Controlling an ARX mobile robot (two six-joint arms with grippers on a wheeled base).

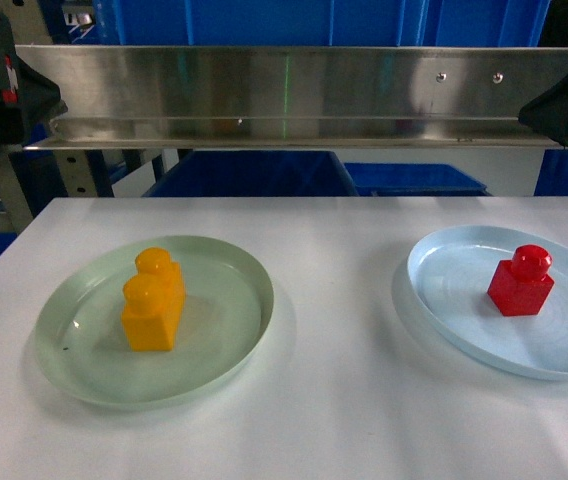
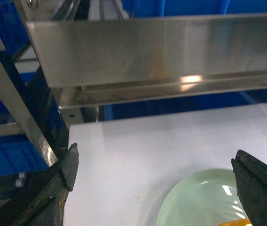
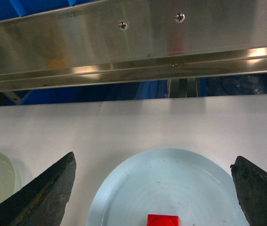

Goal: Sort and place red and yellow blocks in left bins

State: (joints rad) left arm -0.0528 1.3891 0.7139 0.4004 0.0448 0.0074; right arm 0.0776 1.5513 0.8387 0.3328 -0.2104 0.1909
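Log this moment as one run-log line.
left gripper: open, empty | right gripper: open, empty | yellow block: on green plate | red block: on blue plate | binned: none

We see a two-stud brick [image 1: 154, 300] standing on the left plate [image 1: 84, 360] and a one-stud brick [image 1: 521, 281] on the right plate [image 1: 444, 300], both on the table [image 1: 344, 400]. Behind the table runs a metal rail [image 1: 294, 95], with crates [image 1: 254, 172] beyond it.

Open white tabletop [image 1: 344, 400] runs between the round pale green plate [image 1: 64, 360] at 9 o'clock and round pale blue plate [image 1: 434, 290] at 3, while a steel rail [image 1: 284, 95] overhangs at 12.
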